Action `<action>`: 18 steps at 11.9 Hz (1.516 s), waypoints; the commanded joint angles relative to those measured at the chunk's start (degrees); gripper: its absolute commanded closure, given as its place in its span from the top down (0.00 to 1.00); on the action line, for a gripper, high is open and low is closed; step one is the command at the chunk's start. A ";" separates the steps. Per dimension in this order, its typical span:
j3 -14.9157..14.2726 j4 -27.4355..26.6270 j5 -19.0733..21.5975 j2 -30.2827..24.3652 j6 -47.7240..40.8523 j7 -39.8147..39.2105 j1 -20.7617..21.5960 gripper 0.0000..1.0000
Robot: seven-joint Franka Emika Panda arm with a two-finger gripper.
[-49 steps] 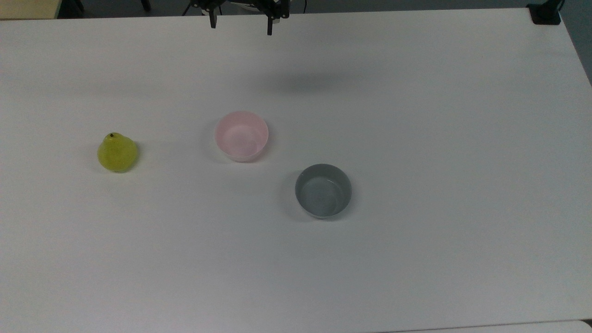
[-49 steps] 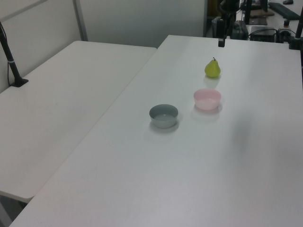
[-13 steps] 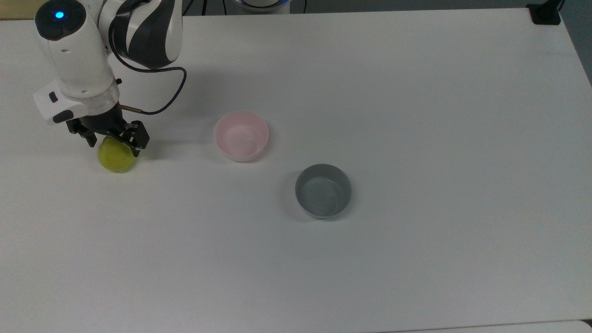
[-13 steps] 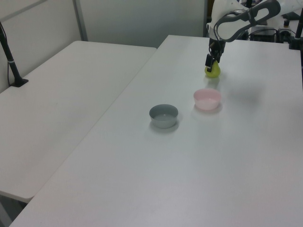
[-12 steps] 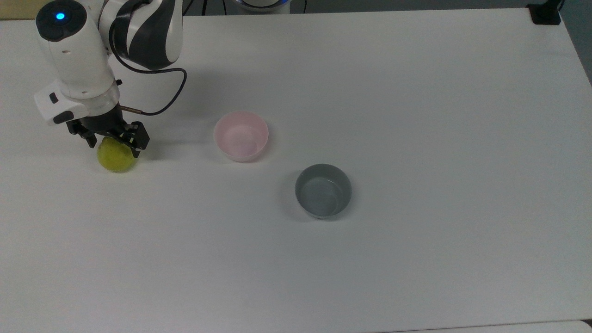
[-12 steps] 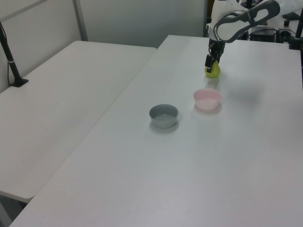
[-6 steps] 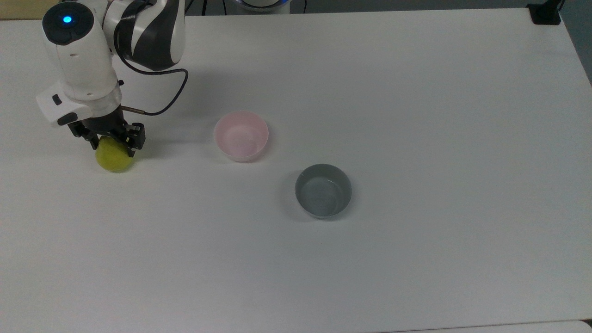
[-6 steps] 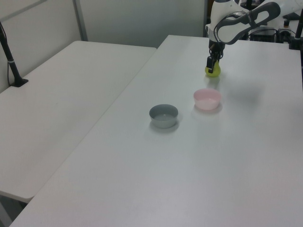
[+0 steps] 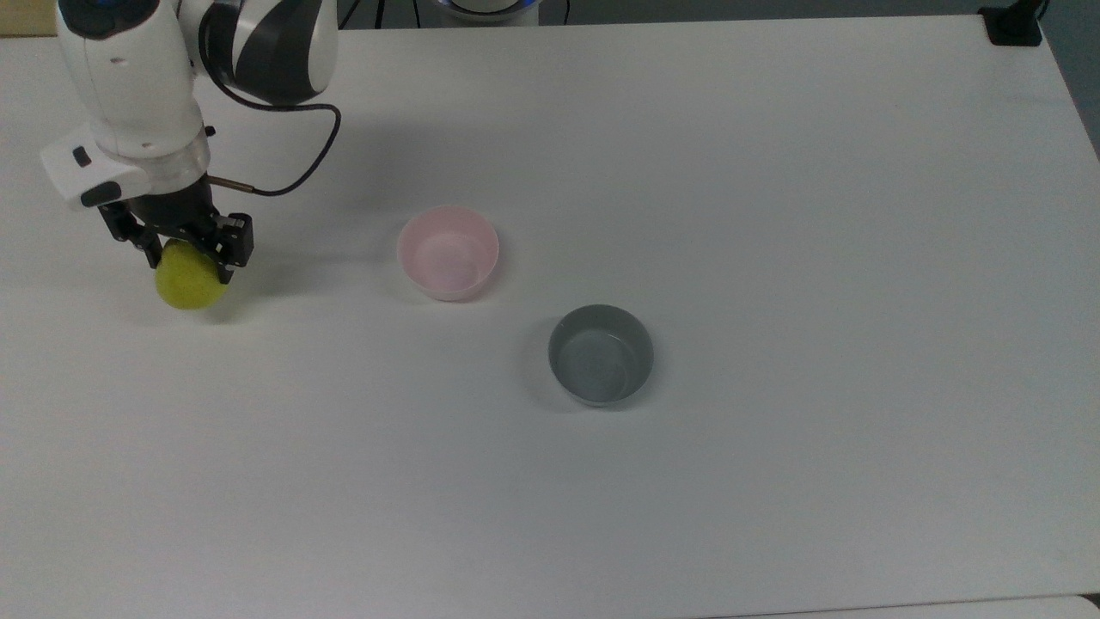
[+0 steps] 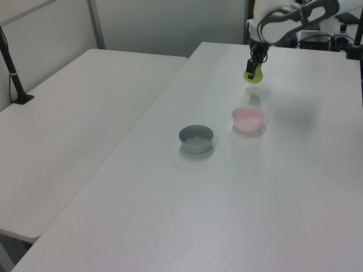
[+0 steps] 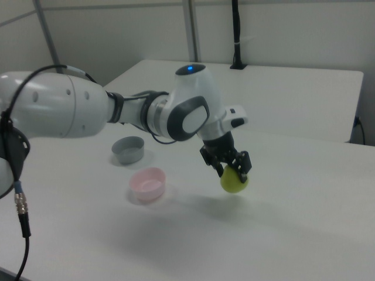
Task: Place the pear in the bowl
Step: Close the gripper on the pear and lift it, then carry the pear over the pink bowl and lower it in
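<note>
The yellow-green pear [image 9: 187,282] [image 10: 253,73] [image 11: 235,182] hangs above the table, held from above by my gripper [image 9: 182,254] [image 10: 250,63] [image 11: 231,167], which is shut on it. Its shadow lies on the table beneath it. The pale pink bowl [image 9: 448,253] [image 10: 248,118] [image 11: 147,182] stands upright with nothing in it, apart from the pear, toward the top view's right. The pear's stem is hidden between the fingers.
A grey bowl [image 9: 601,354] [image 10: 196,139] [image 11: 128,150] stands beyond the pink one, lower right of it in the top view. The white table [image 9: 773,215] spreads wide around them. A second white table [image 10: 74,136] adjoins on the left view's left.
My gripper closed on the pear and has risen with it off the table, drifting slightly to the top view's left. Both bowls have stayed put.
</note>
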 commanded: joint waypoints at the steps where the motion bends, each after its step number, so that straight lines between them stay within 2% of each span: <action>1: 0.55 0.57 0.27 -6.24 -6.70 0.11 0.47 0.48; 3: 2.21 5.13 0.45 -7.21 -12.58 1.07 0.56 0.48; 5: 5.01 5.77 -0.16 -8.09 -16.20 2.12 0.65 0.48; 10: 13.97 -4.93 -1.04 -14.41 -16.57 3.62 0.74 0.48; 12: 17.84 -5.48 -1.04 -14.77 -16.74 7.65 0.74 0.48; 14: 20.57 -9.24 -1.04 -16.17 -16.66 8.28 0.83 0.49; 18: 21.20 -14.53 -3.24 -15.92 -15.69 8.55 3.11 0.49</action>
